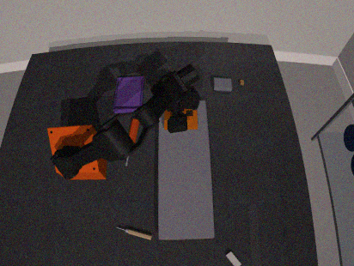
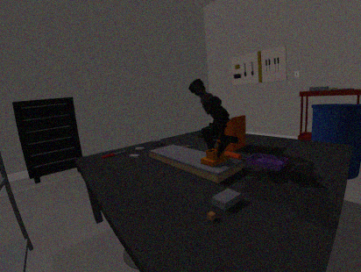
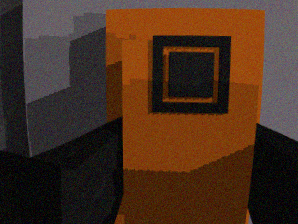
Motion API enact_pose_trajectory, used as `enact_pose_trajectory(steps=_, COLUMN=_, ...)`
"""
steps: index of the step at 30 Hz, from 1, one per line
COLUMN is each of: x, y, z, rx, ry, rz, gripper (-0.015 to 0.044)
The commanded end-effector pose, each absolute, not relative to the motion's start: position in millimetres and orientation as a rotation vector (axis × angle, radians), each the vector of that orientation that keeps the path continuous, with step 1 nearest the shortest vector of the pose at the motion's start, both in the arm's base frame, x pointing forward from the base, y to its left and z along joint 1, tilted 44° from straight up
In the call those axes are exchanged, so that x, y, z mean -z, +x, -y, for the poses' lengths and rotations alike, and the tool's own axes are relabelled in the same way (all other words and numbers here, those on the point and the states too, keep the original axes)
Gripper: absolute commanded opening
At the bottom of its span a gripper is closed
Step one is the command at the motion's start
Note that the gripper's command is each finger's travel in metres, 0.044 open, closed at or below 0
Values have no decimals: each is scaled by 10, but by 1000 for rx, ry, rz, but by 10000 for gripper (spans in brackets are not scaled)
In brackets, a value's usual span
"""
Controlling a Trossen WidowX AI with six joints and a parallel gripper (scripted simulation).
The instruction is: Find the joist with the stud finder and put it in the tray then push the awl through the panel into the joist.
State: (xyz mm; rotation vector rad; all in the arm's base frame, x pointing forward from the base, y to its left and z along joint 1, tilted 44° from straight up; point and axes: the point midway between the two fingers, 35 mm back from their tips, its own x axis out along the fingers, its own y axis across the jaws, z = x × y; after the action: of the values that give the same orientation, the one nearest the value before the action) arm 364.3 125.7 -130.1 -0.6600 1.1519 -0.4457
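The orange stud finder (image 1: 194,122) (image 2: 212,161) (image 3: 190,135) is upright at the far end of the grey floor panel (image 1: 185,184) (image 2: 180,154) and looks to be resting on it. Its square display is dark. My gripper (image 1: 178,123) (image 2: 215,152) (image 3: 182,124) is shut on the stud finder, with a finger on each side. The purple tray (image 1: 129,93) (image 2: 266,162) lies left of the panel in the top view. A tan-handled pointed tool, seemingly the awl (image 1: 138,233), lies left of the panel's front end. The joist is hidden.
An orange-handled tool (image 1: 134,129) (image 2: 232,154) lies between the panel and a large orange block (image 1: 60,134) (image 2: 237,132). A grey block (image 1: 222,84) (image 2: 226,198) and a small tan cube (image 1: 241,82) (image 2: 211,216) are beyond the panel. A white block (image 1: 233,258) lies at the front.
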Motion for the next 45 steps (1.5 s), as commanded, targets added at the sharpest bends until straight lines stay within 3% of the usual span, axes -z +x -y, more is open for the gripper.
enact_pose_trajectory(steps=1, x=1390, y=3639, z=-1362, rx=439, ry=-655, rz=-1155, gripper=0)
enact_pose_trajectory(steps=21, x=1490, y=3637, z=-1476, rx=438, ry=-654, rz=-1155, gripper=0)
enact_pose_trajectory(steps=45, x=1078, y=3645, z=-1012, rx=440, ry=-658, rz=-1155, gripper=0)
